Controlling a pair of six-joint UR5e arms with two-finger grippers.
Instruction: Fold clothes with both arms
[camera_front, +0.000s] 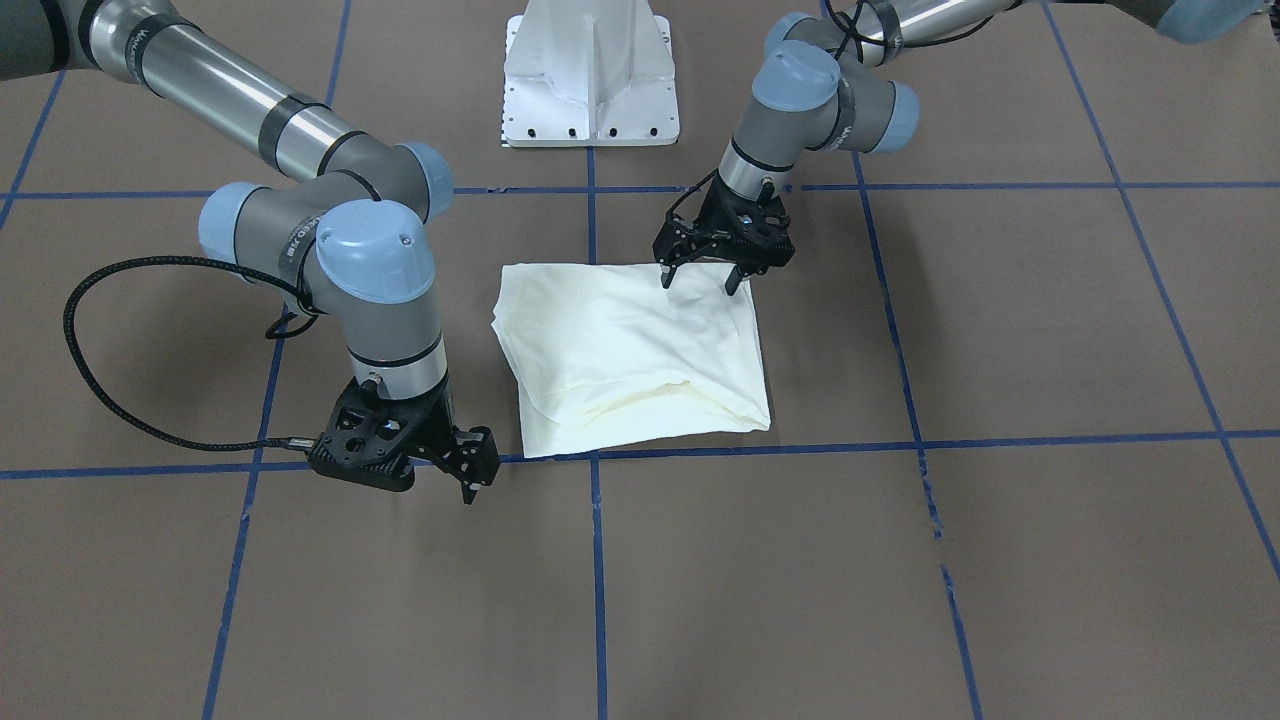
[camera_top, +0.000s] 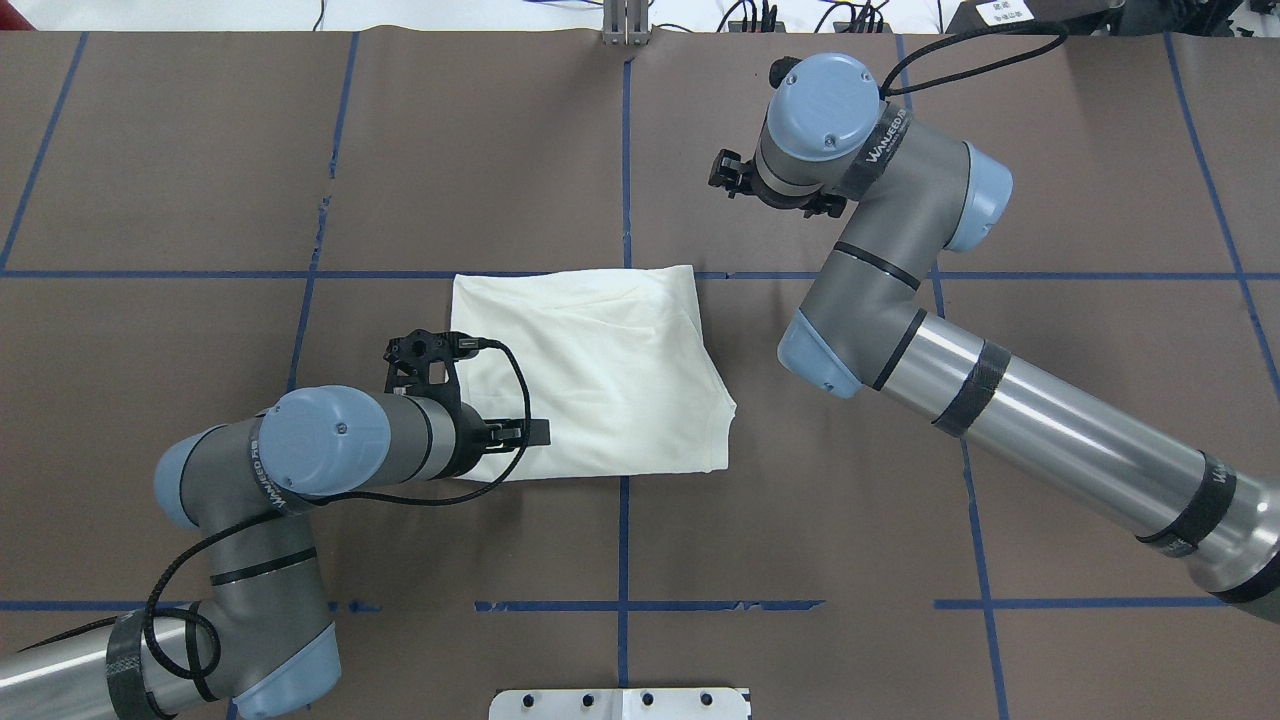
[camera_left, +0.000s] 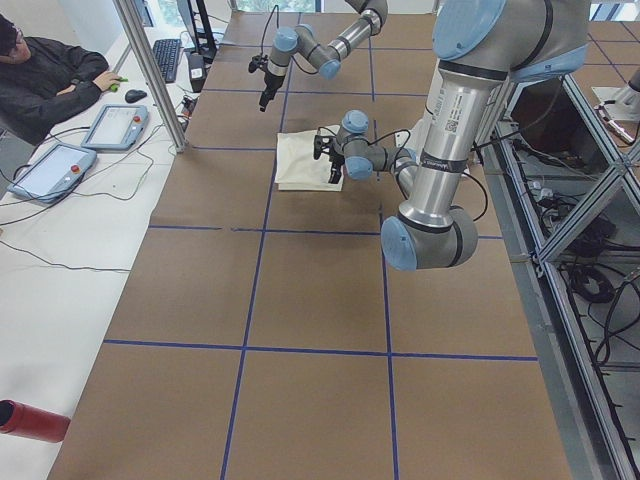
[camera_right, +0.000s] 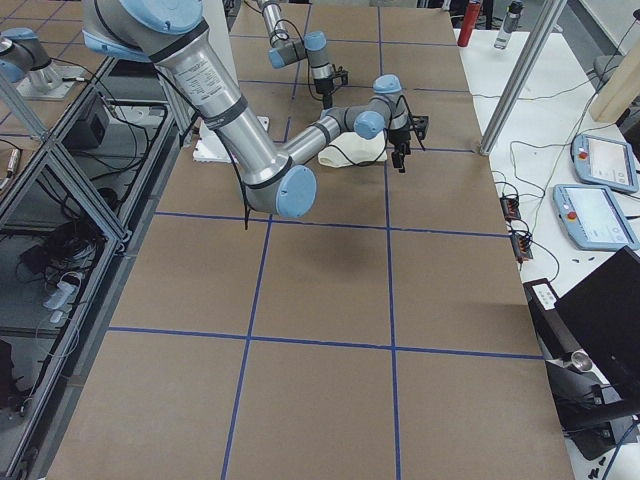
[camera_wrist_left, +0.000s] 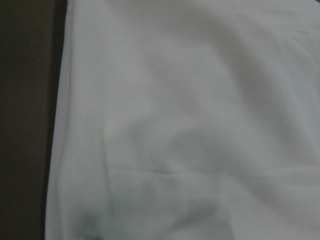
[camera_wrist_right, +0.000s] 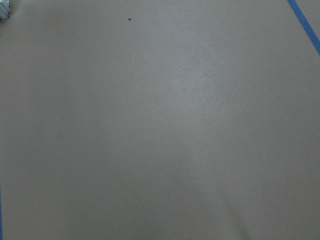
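Nearest the robot, we see the left black two-finger gripper (camera_front: 700, 282) released, its fingers spread over the near left edge of the folded cream-white shirt (camera_top: 590, 370). The shirt lies plain side up on the brown blue-taped table (camera_top: 300, 150). Beyond the shirt's far right corner, the right gripper (camera_front: 478, 482) hangs over bare tabletop; it is open and empty.

One shirt (camera_front: 630, 340), two arms (camera_front: 385, 320) (camera_front: 800, 110).

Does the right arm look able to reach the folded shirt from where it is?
Probably yes. The right hand hangs over the table just off the shirt at one corner, apart from it, with nothing between them. The left hand is at the opposite side, out of its way.
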